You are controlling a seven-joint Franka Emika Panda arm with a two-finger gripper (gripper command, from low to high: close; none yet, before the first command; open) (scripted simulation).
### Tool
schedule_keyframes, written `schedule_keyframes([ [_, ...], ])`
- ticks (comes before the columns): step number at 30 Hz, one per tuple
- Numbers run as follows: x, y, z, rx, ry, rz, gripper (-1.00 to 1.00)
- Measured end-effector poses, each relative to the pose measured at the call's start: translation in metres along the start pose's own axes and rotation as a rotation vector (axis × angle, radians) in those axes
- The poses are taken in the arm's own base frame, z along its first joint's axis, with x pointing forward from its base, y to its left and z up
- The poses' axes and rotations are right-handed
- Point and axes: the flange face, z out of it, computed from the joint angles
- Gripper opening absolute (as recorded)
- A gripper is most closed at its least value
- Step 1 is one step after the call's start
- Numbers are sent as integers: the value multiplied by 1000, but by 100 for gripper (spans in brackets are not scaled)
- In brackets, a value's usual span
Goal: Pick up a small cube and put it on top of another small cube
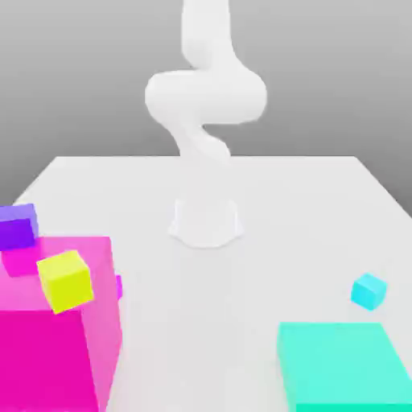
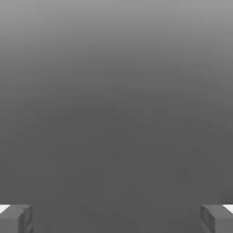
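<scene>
One large pink block [image 1: 44, 358] is located in the foreground at the exterior view's left, and one large turquoise block [image 1: 344, 362] is located in the foreground at the exterior view's right; two large blocks are counted in total. Four small cubes are counted, each of a different colour. One yellow cube [image 1: 66, 282] is seen against the top of the pink block, turned at an angle to its edges. One purple cube [image 1: 16, 228] is seen at the exterior view's left edge, partly cut off by the frame, above the far part of the pink block's top. One magenta-violet cube [image 1: 119, 287] is located just beside the pink block's far right edge as seen, and is mostly hidden by that block. One cyan cube [image 1: 368, 291] is located on the bench [image 1: 217, 310], beyond the turquoise block, and is turned at an angle. One white arm [image 1: 207, 96] is mounted at the far middle of the bench. One end effector [image 2: 116, 219] is provided with two fingers, which are held wide apart in the hand view
</scene>
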Motion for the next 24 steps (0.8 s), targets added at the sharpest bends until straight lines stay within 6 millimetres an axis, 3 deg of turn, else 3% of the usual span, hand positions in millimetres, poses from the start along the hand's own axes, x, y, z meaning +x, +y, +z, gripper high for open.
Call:
schedule_keyframes([
  [6,8,57,72,-168,-166,-191,0],
  [13,-1,137,145,-321,-440,-429,0],
  [19,-24,209,192,-382,-721,-616,0],
  [24,-50,269,218,-376,-979,-751,0],
])
